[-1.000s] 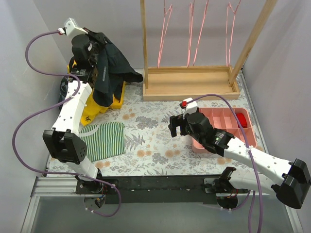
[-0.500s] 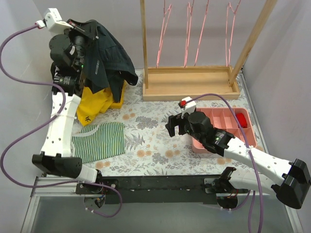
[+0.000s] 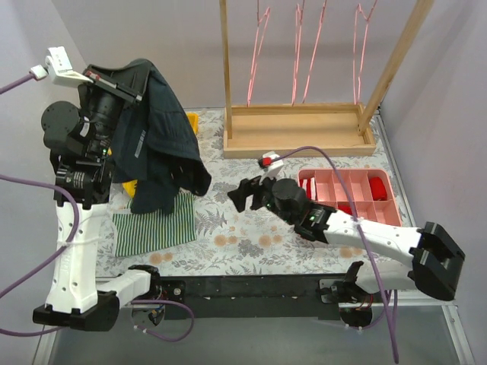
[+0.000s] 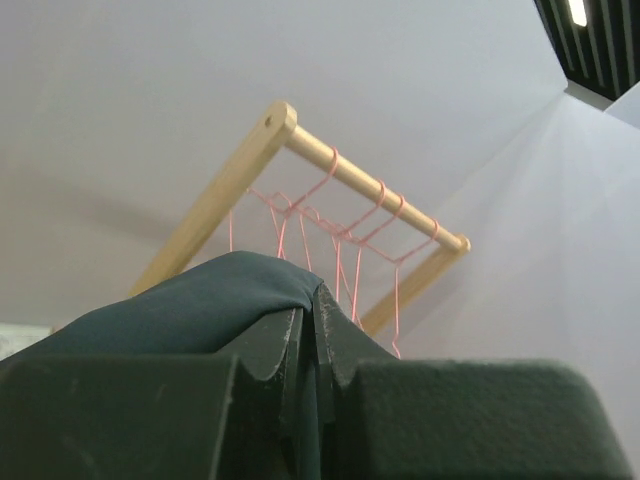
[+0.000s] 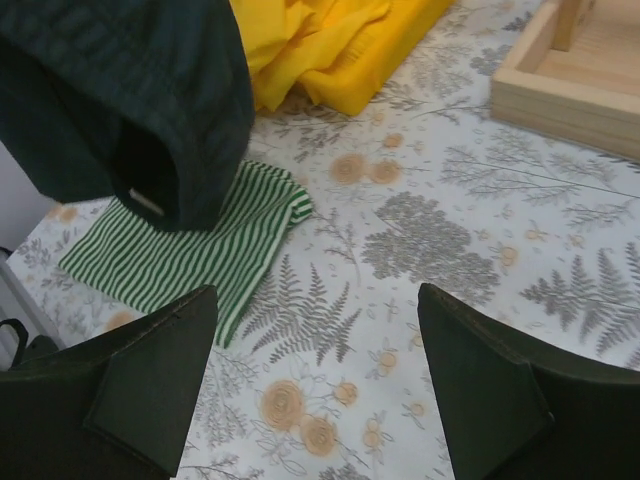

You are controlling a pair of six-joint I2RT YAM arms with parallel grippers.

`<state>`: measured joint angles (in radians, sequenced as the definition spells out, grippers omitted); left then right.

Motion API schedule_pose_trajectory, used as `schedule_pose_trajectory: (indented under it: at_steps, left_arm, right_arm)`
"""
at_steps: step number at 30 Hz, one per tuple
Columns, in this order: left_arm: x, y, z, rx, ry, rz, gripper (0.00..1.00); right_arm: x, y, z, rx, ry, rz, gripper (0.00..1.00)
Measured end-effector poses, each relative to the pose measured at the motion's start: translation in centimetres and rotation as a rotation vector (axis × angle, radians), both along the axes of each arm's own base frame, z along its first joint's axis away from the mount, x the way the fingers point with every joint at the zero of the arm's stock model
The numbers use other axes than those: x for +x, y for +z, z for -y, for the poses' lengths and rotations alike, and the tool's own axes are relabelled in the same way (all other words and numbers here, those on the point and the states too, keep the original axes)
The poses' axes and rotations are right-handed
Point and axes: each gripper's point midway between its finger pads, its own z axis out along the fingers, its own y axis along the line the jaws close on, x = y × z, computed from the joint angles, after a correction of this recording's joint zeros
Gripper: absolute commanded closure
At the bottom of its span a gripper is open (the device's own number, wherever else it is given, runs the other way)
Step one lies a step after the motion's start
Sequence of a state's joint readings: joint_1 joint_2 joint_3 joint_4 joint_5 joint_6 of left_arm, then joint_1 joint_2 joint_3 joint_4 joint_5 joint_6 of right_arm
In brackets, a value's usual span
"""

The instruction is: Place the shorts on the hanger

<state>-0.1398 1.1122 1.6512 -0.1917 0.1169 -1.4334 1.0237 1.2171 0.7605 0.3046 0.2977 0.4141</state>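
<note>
**Top external view: shorts lifted, hanging not yet done**

Shows the shorts (image 3: 156, 137) dangling from the left gripper (image 4: 316, 305), high over the left side of the table and well apart from the rack. Confirms the hold in the left wrist view: jaws pressed together on a fold of the dark fabric. Rates the pickup as done on this evidence. Leaves two steps open: the carry across to a hanger (image 3: 257, 53) and the draping over it. Locates four such hangers on the top bar of the wooden rack (image 3: 226, 76), none carrying a garment.

Places the right gripper (image 3: 245, 194) low over the middle of the table, fingers spread wide, holding nothing, aimed toward the lower hem of the shorts.

Lists as containers:
- A pink tray (image 3: 346, 176) with dividers, at the right beside the right arm. Holds a red item (image 3: 377, 187) in the far-right compartment. Cannot tell the contents of compartments hidden by the arm.
- The shallow base box (image 3: 297, 141) of the rack, with nothing visible inside.

Adds a striped cloth (image 3: 152, 228) flat below the shorts and a yellow garment (image 5: 330, 50) heaped behind.
</note>
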Motion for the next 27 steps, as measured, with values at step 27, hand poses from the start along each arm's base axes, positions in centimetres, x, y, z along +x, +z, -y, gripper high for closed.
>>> schedule_pose_trajectory:
  at_steps: [27]
  left_arm:
    - [-6.2, -4.8, 2.1, -0.004, -0.183, -0.126, 1.0]
  right_arm:
    - [-0.5, -2.9, -6.1, 0.179, -0.186, -0.036, 0.37]
